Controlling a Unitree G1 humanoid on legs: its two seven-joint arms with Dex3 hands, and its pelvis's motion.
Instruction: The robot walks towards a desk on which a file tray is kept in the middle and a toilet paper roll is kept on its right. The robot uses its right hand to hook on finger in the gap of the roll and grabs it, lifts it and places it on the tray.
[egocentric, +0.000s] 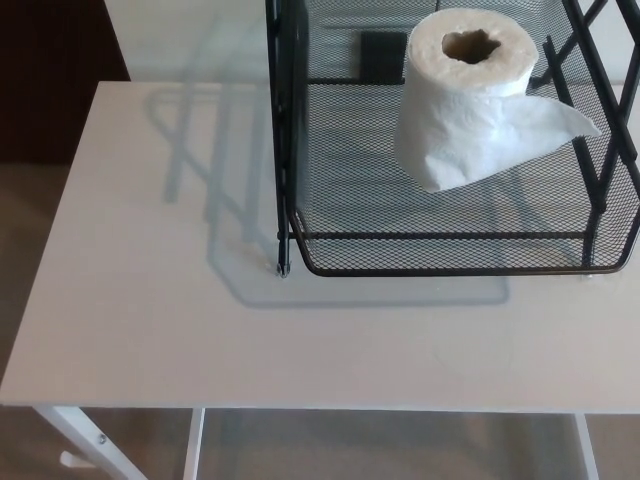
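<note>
Toilet paper roll (465, 95) stands upright inside the black wire-mesh file tray (440, 255), its hollow core facing up toward the camera and its base resting on the mesh floor. It sits toward the right and rear part of the tray as seen from the head view, with bare mesh between it and the front rim. A loose tail of paper (555, 120) hangs off the roll's right side and spreads out toward the tray's right wall, where dark diagonal struts pass behind it. Behind the roll, against the tray's far side, a small dark rectangular patch (383, 55) shows through the mesh; what it is cannot be told. The tray rests on the white counter (150, 300), at its rear and right portion, and casts a soft grid-like shadow to the left across the bare surface. Below the counter's front edge, white frame legs (80, 435) and beige floor (390, 445) appear. Neither robot hand shows anywhere in the view, so the roll lies free of any grasp and how far either robot hand is open cannot be told.
</note>
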